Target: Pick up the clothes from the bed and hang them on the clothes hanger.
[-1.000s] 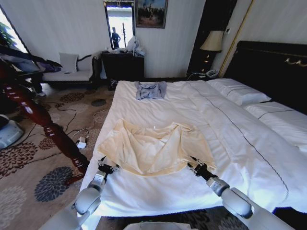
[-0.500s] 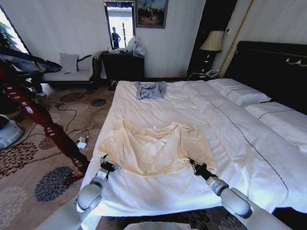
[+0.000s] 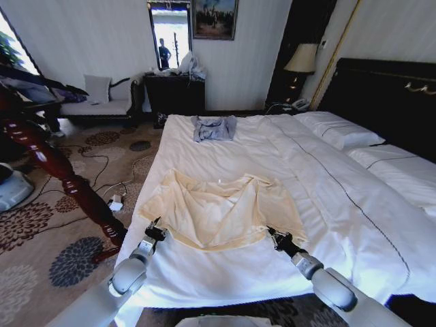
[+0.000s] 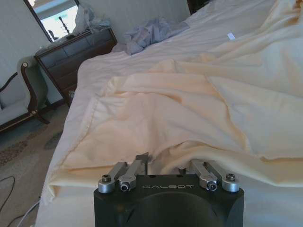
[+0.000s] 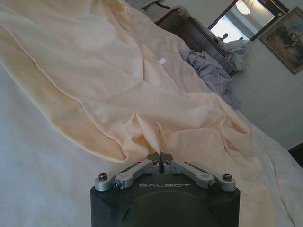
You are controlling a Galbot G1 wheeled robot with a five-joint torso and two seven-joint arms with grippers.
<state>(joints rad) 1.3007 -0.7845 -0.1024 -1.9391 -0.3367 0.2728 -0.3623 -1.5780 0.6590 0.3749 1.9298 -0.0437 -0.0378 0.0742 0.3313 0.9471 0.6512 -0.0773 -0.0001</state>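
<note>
Toward the bed's (image 3: 225,272) near long side, both tools sit at the hem of the clothes (image 3: 221,208). The left tool (image 3: 155,231) is at the garment's hem corner toward the bed's left edge; in the left wrist view its fingers (image 4: 138,163) stand apart, with the cream fabric's hem lying between them. The right tool (image 3: 277,238) is at the opposite hem corner, and in the right wrist view its fingertips (image 5: 154,156) are pressed together, pinching a small puckered fold of the clothes' edge.

The clothes lie spread flat and rumpled across the foot half of the bed, nearer its left edge. Farther up the mattress, toward the far edge, a small blue-grey garment (image 3: 214,127) lies crumpled, well apart from the cream one. Off the bed's left edge, a reddish-brown wooden post (image 3: 61,174) slants over the patterned carpet (image 3: 41,225).
</note>
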